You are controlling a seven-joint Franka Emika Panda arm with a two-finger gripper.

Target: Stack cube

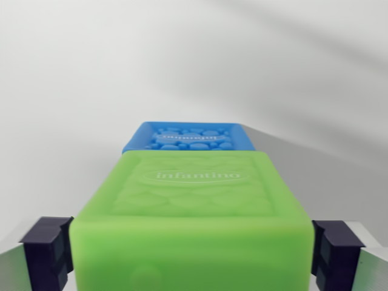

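Note:
A green soft cube [194, 212] with the word "infantino" embossed on its top face fills the lower middle of the wrist view. My gripper [194, 254] is shut on it, its dark fingertip pads [48, 251] pressing the cube's two sides. Just beyond the green cube lies a blue cube [189, 138] with a bubble pattern on top. Its near part is hidden behind the green one. Whether the two cubes touch cannot be told from this view.
A plain white surface [91, 91] stretches all around and behind the cubes. A soft shadow falls to the right of the blue cube.

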